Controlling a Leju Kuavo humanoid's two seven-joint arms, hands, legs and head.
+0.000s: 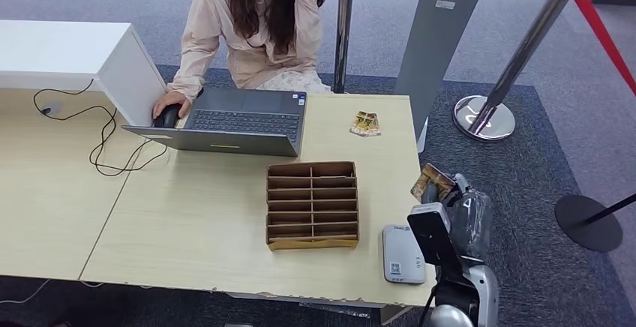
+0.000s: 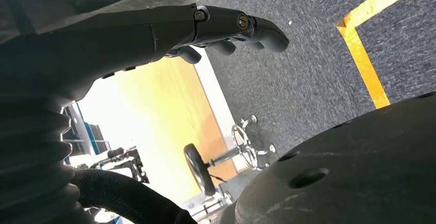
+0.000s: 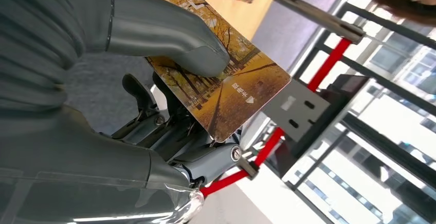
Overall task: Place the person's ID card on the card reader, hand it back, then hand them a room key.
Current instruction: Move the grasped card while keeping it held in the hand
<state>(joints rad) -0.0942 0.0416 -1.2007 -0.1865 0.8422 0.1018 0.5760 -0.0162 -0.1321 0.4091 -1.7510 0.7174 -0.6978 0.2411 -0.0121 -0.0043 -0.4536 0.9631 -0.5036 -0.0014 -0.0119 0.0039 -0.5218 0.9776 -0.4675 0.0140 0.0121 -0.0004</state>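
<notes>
Between right hand [image 3: 169, 106] fingers, autumn-print card [image 3: 226, 85]

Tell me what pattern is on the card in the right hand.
An autumn tree-lined path in orange and gold on the card, clearest in the right wrist view.

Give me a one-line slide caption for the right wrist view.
Right hand pinches an autumn-tree card under its thumb, red barrier rail beyond.

Open laptop [image 1: 232, 121] on desk [image 1: 187, 214], w/ mouse [image 1: 166, 116] beside.
</notes>
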